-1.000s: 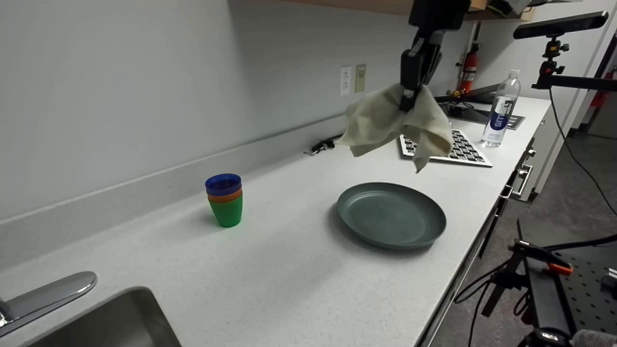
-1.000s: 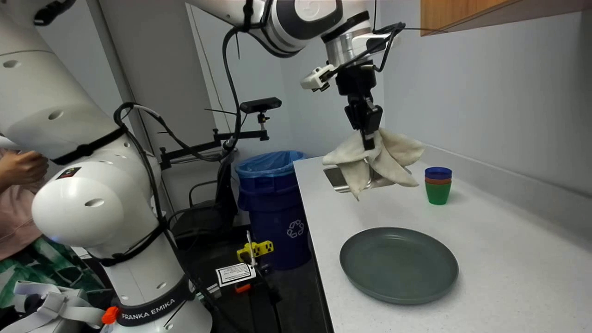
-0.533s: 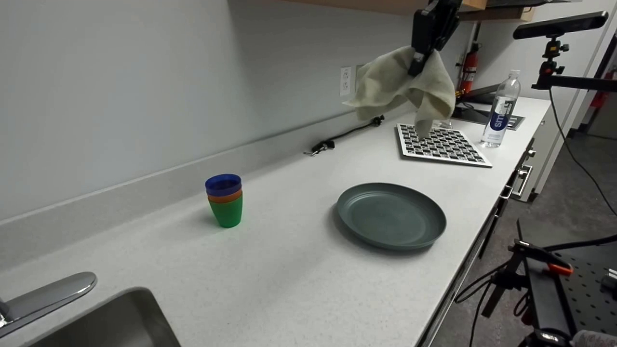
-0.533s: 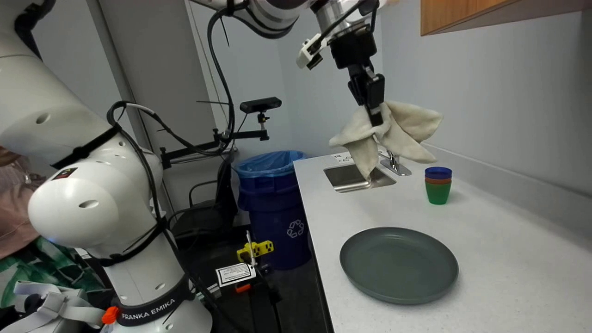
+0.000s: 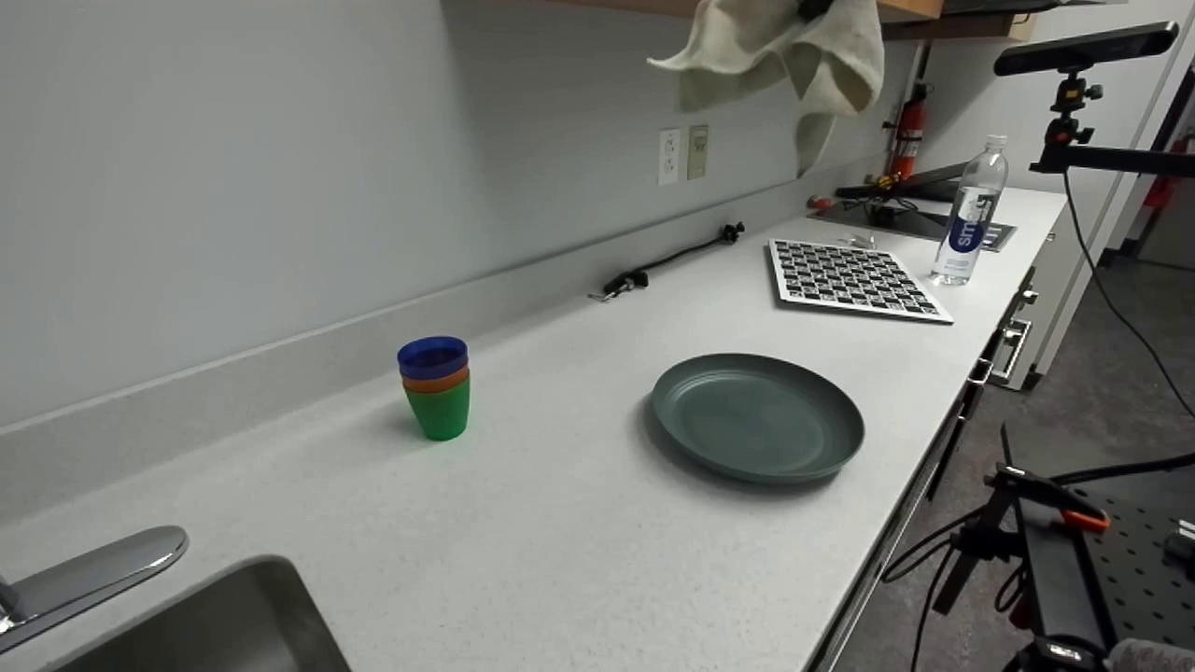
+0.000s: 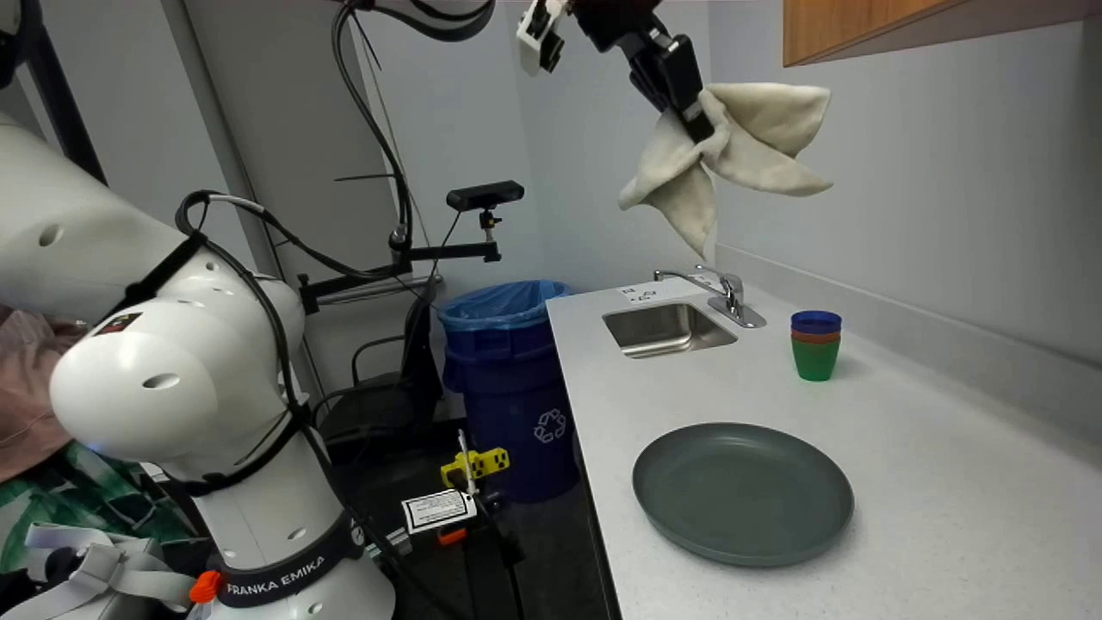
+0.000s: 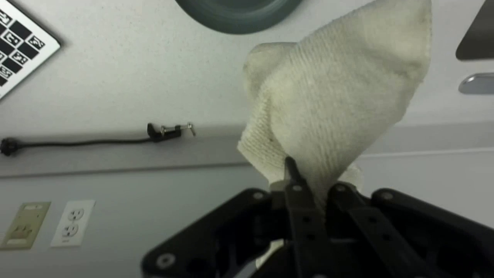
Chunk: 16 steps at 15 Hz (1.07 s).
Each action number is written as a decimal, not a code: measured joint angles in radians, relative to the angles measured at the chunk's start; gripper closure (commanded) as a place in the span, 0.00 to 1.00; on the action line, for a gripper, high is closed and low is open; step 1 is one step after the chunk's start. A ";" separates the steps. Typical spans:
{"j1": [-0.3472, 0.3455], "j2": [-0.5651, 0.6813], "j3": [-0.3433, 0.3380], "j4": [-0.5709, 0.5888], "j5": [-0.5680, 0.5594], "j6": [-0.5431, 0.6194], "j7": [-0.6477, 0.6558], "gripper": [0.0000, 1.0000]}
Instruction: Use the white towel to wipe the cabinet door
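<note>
The white towel (image 6: 770, 129) hangs crumpled in the air, pinched by my gripper (image 6: 699, 127). It also shows at the top of an exterior view (image 5: 747, 56), where most of my gripper is out of frame. In the wrist view the towel (image 7: 339, 85) spreads out beyond my gripper (image 7: 308, 177), with a fold of it between the fingers. A wooden wall cabinet (image 6: 848, 27) shows at the top right of an exterior view, and its lower edge (image 5: 910, 9) in an exterior view. The towel is apart from the cabinet in that view. The upper part of the cabinet is out of frame.
Below are a dark green plate (image 6: 742, 495), stacked cups (image 6: 815, 344) and a sink (image 6: 667, 329) with a faucet (image 6: 732, 297). A checkered board (image 5: 854, 280), a bottle (image 5: 971, 215) and a clamp with cable (image 5: 625, 282) lie farther along the counter.
My gripper has risen steadily with the towel, from well above the counter to about the height of the cabinet's lower edge. The plate and cups have not moved.
</note>
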 measured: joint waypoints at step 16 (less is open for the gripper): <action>-0.353 -0.050 0.242 -0.165 -0.015 0.757 0.220 0.93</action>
